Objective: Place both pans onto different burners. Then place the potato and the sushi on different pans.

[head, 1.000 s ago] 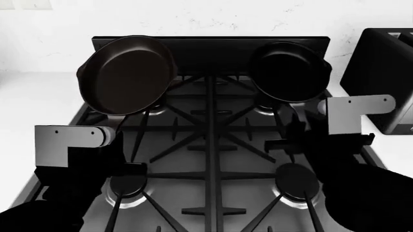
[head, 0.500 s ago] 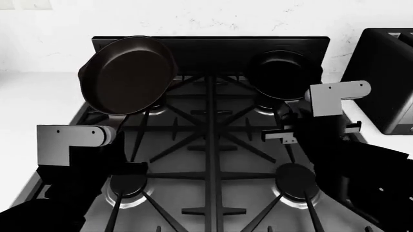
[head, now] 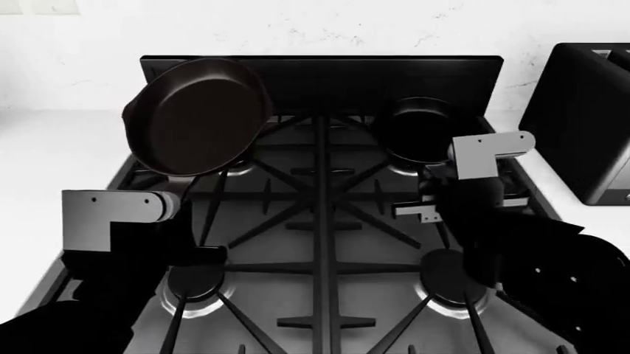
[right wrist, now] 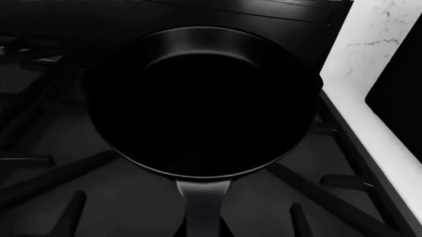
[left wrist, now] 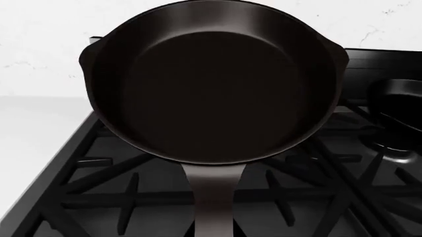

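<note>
The larger pan [head: 197, 114] hangs tilted above the stove's back-left burner, and its long handle [left wrist: 214, 207] runs into my left gripper [head: 180, 198], which is shut on it. The smaller pan [head: 421, 131] is low over the back-right burner; I cannot tell whether it touches the grate. Its short handle [right wrist: 201, 202] is held in my shut right gripper [head: 445, 175]. In the left wrist view the smaller pan [left wrist: 400, 106] shows at the edge. Front-left burner [head: 194, 284] and front-right burner [head: 450, 276] are bare. The potato and the sushi are out of view.
A black box-shaped appliance [head: 580, 118] stands on the counter right of the stove. White counter [head: 49, 155] lies to the left. The stove's black back panel [head: 325, 74] and a white wall rise behind the pans.
My right arm has come down and in, lowering the smaller pan toward the back-right burner. The larger pan has barely shifted in my left gripper.
</note>
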Motion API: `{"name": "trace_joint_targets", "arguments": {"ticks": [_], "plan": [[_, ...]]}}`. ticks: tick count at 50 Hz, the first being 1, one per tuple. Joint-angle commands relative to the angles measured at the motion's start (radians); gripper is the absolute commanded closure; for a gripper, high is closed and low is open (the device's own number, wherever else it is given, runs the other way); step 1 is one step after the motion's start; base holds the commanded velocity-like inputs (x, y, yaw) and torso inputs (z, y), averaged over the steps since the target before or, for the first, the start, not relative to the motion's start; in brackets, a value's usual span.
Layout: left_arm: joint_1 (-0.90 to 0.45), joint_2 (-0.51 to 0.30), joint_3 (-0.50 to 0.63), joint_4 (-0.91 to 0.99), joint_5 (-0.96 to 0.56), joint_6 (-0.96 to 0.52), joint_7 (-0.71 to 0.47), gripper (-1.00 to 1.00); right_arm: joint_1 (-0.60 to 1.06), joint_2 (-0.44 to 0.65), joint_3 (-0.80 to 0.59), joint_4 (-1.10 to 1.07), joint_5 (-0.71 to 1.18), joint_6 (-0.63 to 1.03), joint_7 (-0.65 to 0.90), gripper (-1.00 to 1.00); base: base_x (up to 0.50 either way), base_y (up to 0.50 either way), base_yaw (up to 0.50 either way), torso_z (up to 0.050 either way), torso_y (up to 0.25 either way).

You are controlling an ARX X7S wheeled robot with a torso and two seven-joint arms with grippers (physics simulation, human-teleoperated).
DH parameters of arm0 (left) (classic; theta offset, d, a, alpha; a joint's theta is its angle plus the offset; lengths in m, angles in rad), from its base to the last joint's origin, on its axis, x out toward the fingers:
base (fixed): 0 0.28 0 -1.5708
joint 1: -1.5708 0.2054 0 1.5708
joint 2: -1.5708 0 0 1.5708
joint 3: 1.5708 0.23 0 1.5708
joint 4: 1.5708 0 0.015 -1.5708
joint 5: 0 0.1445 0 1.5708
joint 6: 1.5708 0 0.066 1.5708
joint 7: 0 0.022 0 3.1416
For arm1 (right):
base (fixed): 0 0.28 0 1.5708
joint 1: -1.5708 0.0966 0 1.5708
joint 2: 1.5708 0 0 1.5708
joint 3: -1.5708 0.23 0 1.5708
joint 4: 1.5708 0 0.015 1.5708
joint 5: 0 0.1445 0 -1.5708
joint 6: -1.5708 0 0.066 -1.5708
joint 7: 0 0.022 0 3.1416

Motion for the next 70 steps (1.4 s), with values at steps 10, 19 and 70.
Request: {"name": "trace_joint_targets", "arguments": {"ticks": [10,19,70], "plan": [[-0.016,0.005,0.001,-0.013,0.027,0.012,0.016,1.00,0.016,-0.025,0.009,0.054,-0.105,-0.053,-0.038,1.00,0.00,0.00,0.00,0.001,0.002],[-0.019,0.010,0.009,-0.026,0.035,0.016,0.025,1.00,0.029,-0.049,-0.007,0.099,-0.132,-0.079,-0.060,1.00,0.00,0.00,0.00,0.001,0.002],[-0.047,0.016,0.026,-0.037,0.033,0.017,0.028,1.00,0.050,-0.035,-0.022,0.094,-0.149,-0.067,-0.054,-1.00,0.00,0.00,0.00,0.001,0.002]]}}
